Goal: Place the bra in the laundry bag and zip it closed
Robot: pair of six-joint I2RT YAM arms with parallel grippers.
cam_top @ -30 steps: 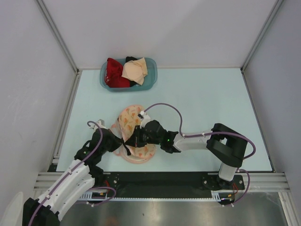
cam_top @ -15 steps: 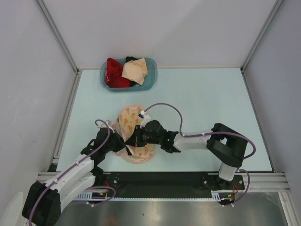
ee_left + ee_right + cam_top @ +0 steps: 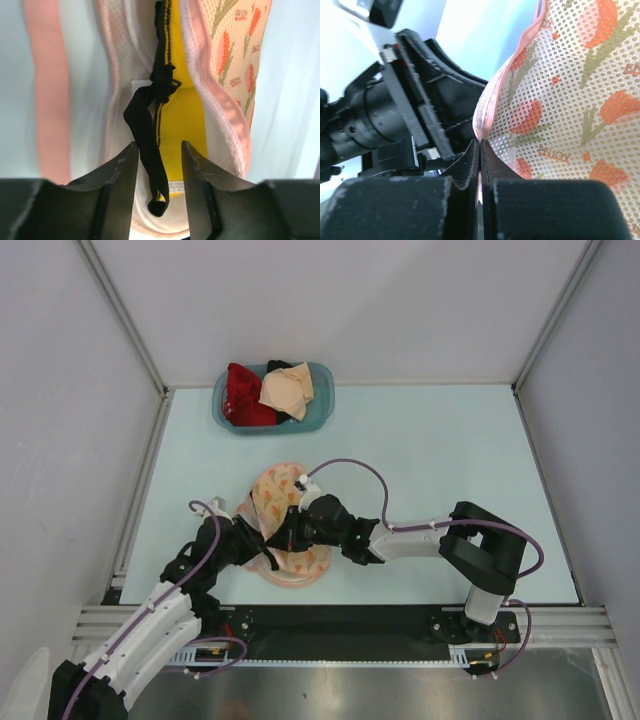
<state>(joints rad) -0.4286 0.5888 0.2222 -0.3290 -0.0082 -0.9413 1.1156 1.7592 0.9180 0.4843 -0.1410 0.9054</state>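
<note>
**Q:** What is shown by the left wrist camera?

**A:** The left gripper is seen released, its two dark fingers parted and nothing clamped. A thin black strap hangs loose into the gap between them. Just beyond the fingertips, the bright yellow padded bra is tucked inside the pale pink, round mesh laundry bag, which is printed with orange-red flowers. Only a narrow yellow strip of the bra is seen between the bag's two pink-edged halves. Its long axis runs straight away from the gripper, up the frame.

**Q:** And by the right wrist camera?

**A:** The right gripper is shown clenched, with the pink rim of the laundry bag pinched between its fingers. The printed mesh is spread upward and to the right of the grip. The black left arm is seen just past the rim, on the left.

**Q:** How is the scene laid out from above?

**A:** The laundry bag is set on the pale blue-green table, near its front edge. It is met by the left gripper at its lower left side and by the right gripper at its right side. The bra cannot be made out from this height. Well apart, at the far edge, a blue plastic basket is placed, with a red garment and a beige garment piled in it.
</note>
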